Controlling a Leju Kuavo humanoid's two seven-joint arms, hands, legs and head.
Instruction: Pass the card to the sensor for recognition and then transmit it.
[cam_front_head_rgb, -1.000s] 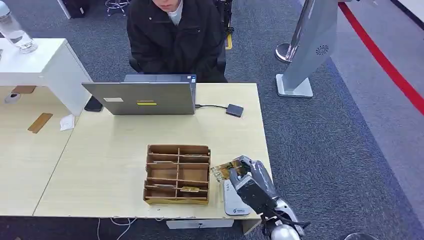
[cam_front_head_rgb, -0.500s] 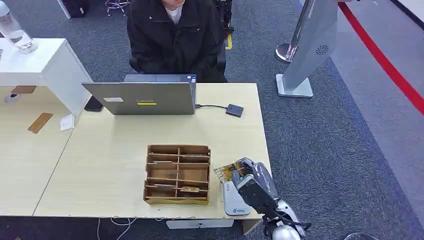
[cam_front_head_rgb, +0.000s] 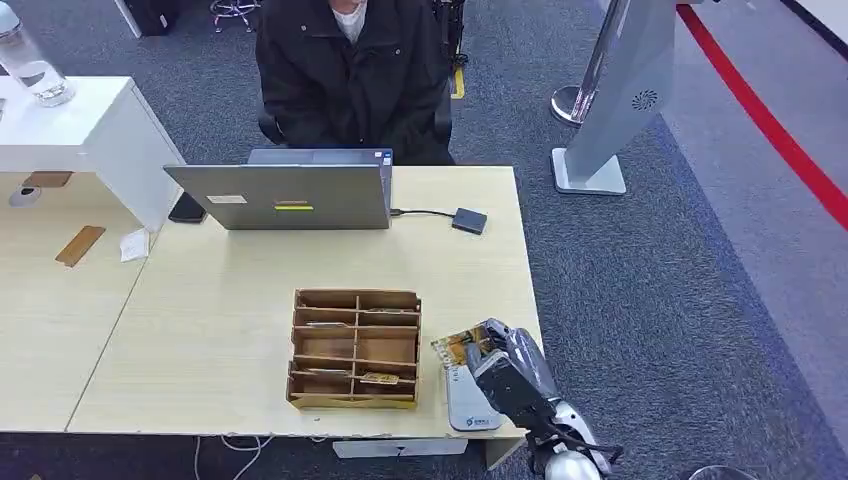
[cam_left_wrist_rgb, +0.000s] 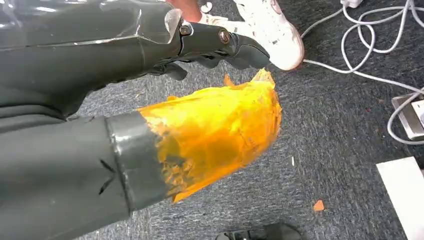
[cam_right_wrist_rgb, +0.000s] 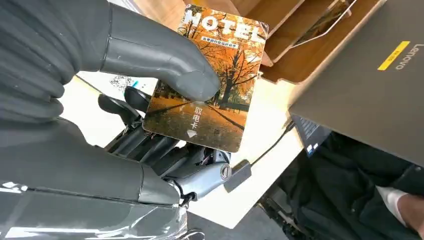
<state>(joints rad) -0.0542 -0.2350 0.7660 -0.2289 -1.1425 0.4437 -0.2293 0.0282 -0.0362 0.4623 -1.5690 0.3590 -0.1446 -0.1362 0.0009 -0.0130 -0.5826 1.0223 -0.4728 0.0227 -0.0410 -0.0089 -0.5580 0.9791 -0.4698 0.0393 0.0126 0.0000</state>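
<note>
My right hand (cam_front_head_rgb: 505, 368) holds an orange hotel card (cam_front_head_rgb: 458, 347) near the table's front right corner, over the far end of the white sensor pad (cam_front_head_rgb: 468, 404). In the right wrist view the thumb (cam_right_wrist_rgb: 165, 57) presses on the printed face of the card (cam_right_wrist_rgb: 220, 70), with the darker fingers behind it. My left hand (cam_left_wrist_rgb: 150, 100) hangs over the grey carpet with nothing in it. Its thumb tip is wrapped in orange tape.
A wooden divided organiser (cam_front_head_rgb: 355, 348) with a few cards stands just left of the sensor. Further back are a laptop (cam_front_head_rgb: 290, 195), a dark hub on a cable (cam_front_head_rgb: 468, 220) and a seated person (cam_front_head_rgb: 350, 70). The table edge (cam_front_head_rgb: 530, 300) is close on the right.
My right hand has shifted slightly to the right and nearer, carrying the card closer over the sensor pad. The person leaned back a little.
</note>
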